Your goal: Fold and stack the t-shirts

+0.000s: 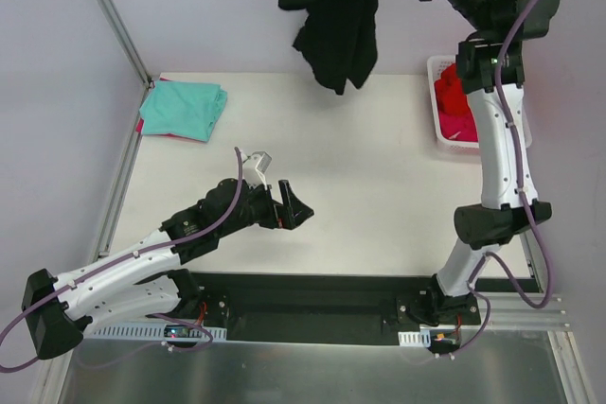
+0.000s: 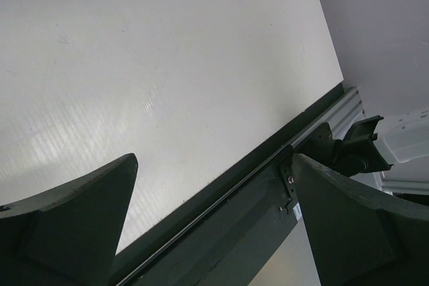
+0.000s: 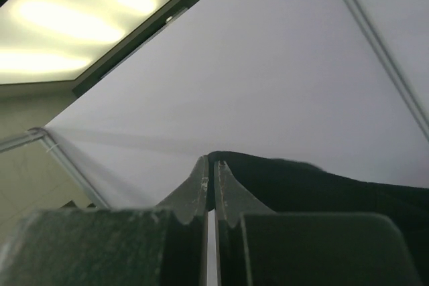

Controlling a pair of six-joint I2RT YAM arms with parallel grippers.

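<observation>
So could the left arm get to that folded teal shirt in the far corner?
Probably yes. The left claw is open and empty, and nothing I can see lies between it and the teal shirt. The black shirt hangs off to the right, pinched in the right claw.

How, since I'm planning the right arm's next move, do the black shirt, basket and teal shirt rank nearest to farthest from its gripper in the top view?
1. Black shirt: held by the right gripper, hanging at back.
2. Basket: right edge, beside that arm.
3. Teal shirt: back left corner.
</observation>
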